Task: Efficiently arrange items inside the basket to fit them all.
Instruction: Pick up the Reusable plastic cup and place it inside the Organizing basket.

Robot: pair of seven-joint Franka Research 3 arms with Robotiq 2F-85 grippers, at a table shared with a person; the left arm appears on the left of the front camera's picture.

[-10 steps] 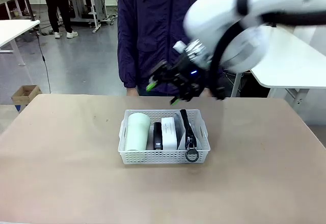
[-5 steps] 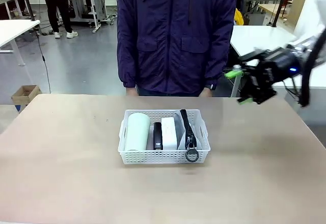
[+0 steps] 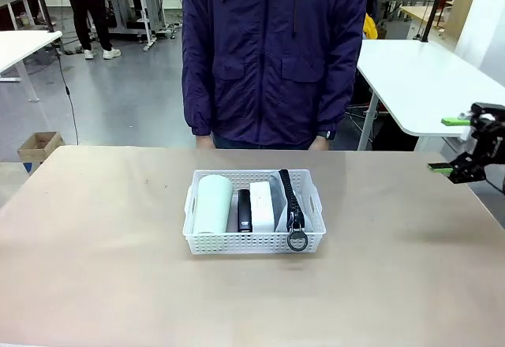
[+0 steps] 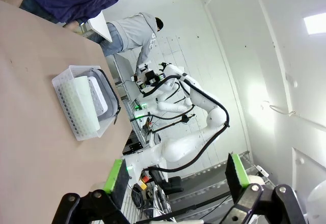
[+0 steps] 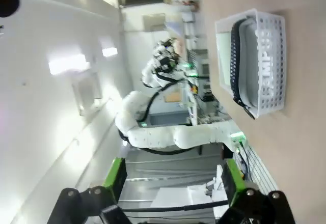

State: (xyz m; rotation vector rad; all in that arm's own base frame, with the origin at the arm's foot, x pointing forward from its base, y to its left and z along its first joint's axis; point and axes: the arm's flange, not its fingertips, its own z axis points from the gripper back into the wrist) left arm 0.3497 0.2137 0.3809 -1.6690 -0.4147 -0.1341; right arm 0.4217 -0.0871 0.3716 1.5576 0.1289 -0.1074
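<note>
Our right gripper (image 3: 456,146) hung wide open and empty, the white basket (image 3: 254,240) well off at its nine o'clock, long axis crosswise.

Robotics lab: worktables (image 3: 426,79), robot arms (image 4: 188,117).

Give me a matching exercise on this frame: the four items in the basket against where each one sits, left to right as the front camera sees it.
Items:
1. cup
2. stapler
3. box
4. pouch

Places in the basket:
A. far right, ring pull hanging over the near rim
B. far left, lying on its side
C. second from left
D. second from right

Pairs: 1-B, 2-C, 3-D, 4-A
</note>
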